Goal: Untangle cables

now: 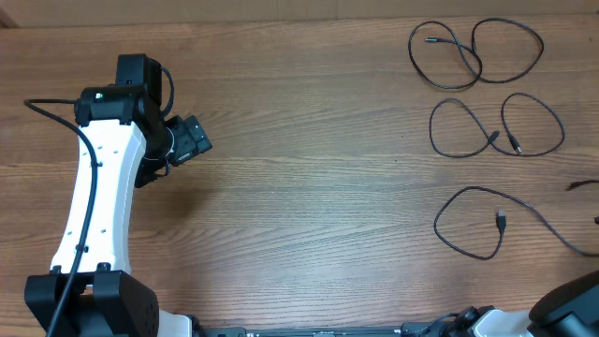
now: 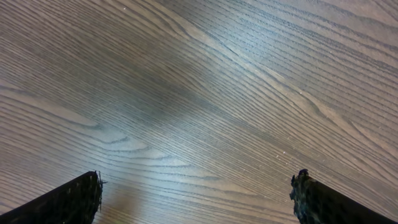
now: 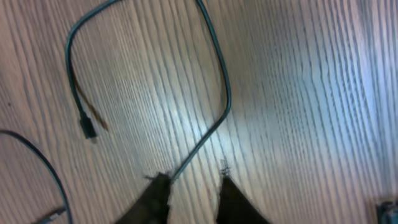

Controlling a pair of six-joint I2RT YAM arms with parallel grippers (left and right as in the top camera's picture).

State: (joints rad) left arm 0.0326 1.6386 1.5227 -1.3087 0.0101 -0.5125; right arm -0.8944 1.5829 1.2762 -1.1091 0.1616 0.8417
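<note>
The left gripper (image 2: 198,177) is held wide open above the table (image 2: 199,74). The right gripper (image 3: 193,180) is slightly parted, nothing gripped. One cable (image 3: 225,93) loops ahead, ending beside one fingertip (image 3: 161,185). Three cables (image 1: 493,139) lie separated.

Black cables (image 1: 493,139), brown wood-grain table (image 1: 309,187)

A wooden table (image 1: 309,187) fills every view. Its light brown top carries long, wavy grain lines that run mostly side to side in the overhead view. In the left wrist view a soft, dark shadow lies across the grain. In the right wrist view a pale glare brightens the surface.
</note>
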